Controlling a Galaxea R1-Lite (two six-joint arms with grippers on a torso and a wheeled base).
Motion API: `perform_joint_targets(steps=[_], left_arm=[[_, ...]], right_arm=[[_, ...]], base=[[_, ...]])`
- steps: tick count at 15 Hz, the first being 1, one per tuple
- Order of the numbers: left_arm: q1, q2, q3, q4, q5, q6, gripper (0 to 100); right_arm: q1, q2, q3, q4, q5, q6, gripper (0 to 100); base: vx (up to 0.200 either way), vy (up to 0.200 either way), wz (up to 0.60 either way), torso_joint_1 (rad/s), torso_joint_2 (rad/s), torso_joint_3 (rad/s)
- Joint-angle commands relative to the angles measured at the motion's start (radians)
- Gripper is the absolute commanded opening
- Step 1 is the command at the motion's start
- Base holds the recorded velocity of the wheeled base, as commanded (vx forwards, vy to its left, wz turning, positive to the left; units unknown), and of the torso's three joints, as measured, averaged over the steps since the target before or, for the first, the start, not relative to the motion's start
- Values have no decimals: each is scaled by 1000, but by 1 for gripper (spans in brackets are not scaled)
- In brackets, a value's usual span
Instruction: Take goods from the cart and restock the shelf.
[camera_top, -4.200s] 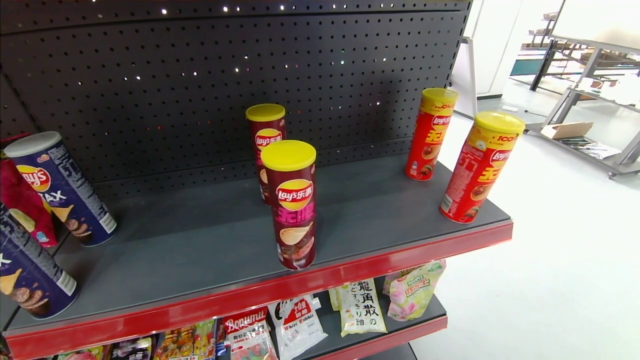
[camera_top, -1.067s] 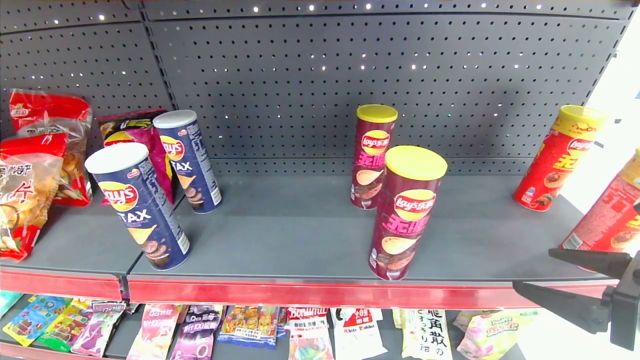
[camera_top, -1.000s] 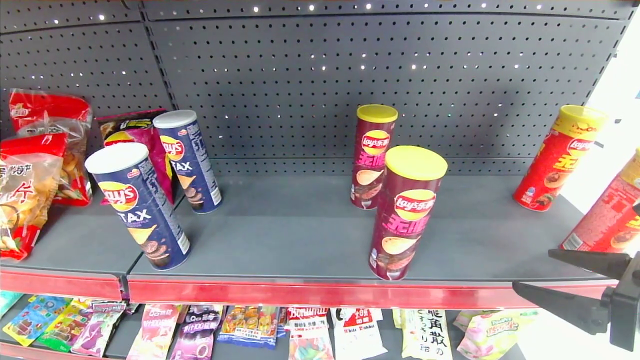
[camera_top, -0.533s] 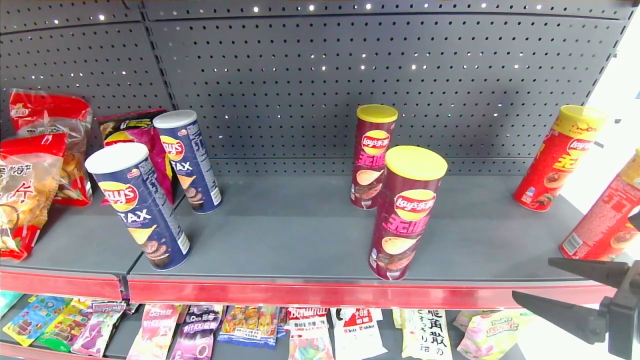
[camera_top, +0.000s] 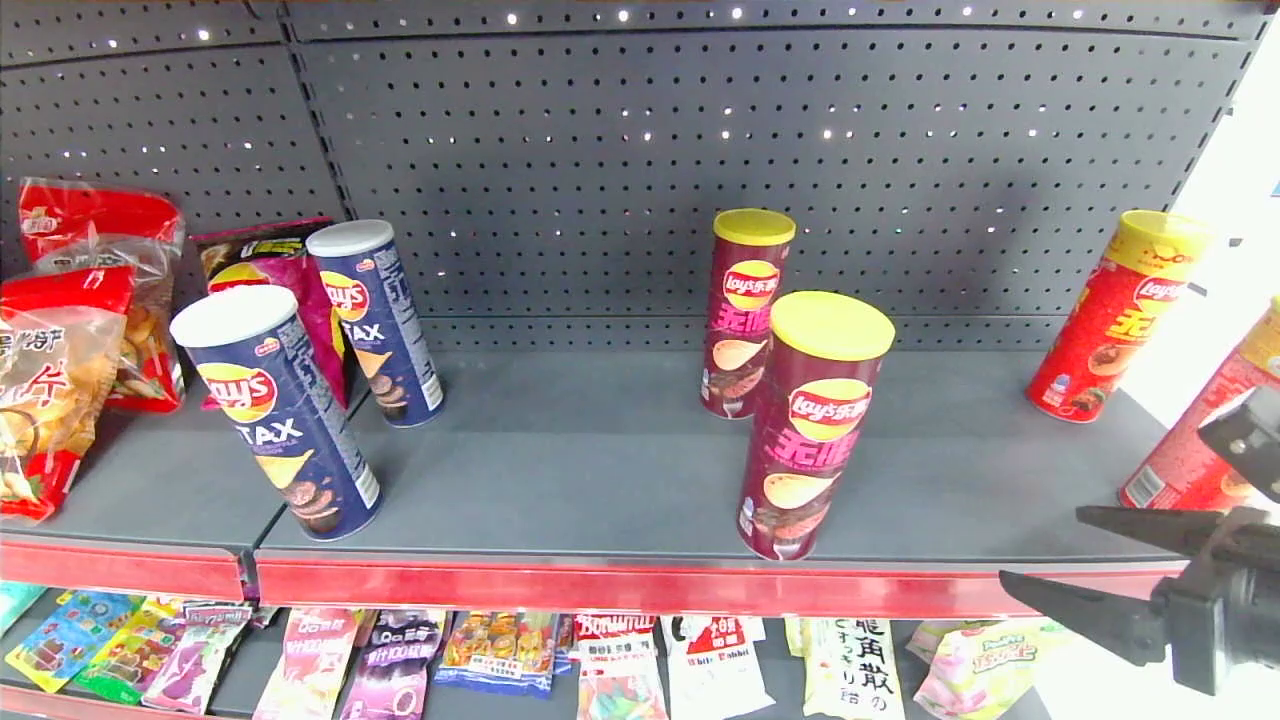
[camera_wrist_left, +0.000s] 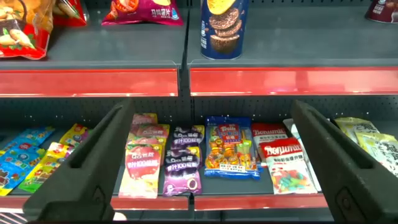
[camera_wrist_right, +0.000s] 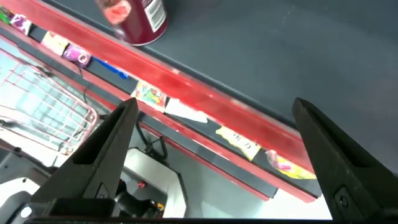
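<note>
While both grippers hang spread and empty, the widest thing ahead of them is the dark grey shelf (camera_top: 600, 470), with its pegboard back (camera_top: 700, 130) and red front lip (camera_top: 640, 588). The right gripper (camera_top: 1042, 549) sits just off that lip near the shelf's right end, its fingers wide apart. Past them, on the aisle side of the lip, is the pink wire cart (camera_wrist_right: 43, 118). Farthest to this gripper's left are the red snack bags (camera_top: 60, 340). Nearer in are two blue chip cans with pale lids, one by the lip (camera_top: 275, 410) and one farther back (camera_top: 375, 320). A maroon chip can (camera_top: 810, 430) stands near the lip to the gripper's left, with open shelf between them. A second maroon can (camera_top: 745, 310) stands behind it, toward the pegboard. Just beyond the gripper stands a red chip can (camera_top: 1195, 440), partly hidden by the arm, and another red can (camera_top: 1115, 320) stands deeper in. Maroon and red cans alike are tall tubes on their bases with yellow lids. The left gripper (camera_wrist_left: 212, 104), equally wide open, faces the lower shelf's row of small candy packets (camera_wrist_left: 230, 149).
</note>
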Motion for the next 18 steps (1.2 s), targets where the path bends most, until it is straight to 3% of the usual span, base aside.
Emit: perform_joint_targets(steps=[1, 3, 7, 10, 18], left_arm=[[0, -2, 0, 0, -1, 0, 100], [0, -2, 0, 0, 0, 0, 100], [0, -2, 0, 0, 0, 0, 100], [0, -2, 0, 0, 0, 0, 100], [0, -2, 0, 0, -1, 0, 100]], right_arm=[[1, 116, -9, -46, -44, -3, 100], [9, 210, -34, -106, -116, -1, 100], [67, 276, -49, -113, -129, 0, 100], [116, 337, -71, -115, -213, 8, 100], [159, 455, -124, -193, -227, 43, 100]], base=[[0, 0, 0, 0, 0, 0], [0, 0, 0, 0, 0, 0], [0, 0, 0, 0, 0, 0], [0, 0, 0, 0, 0, 0], [0, 0, 0, 0, 0, 0]])
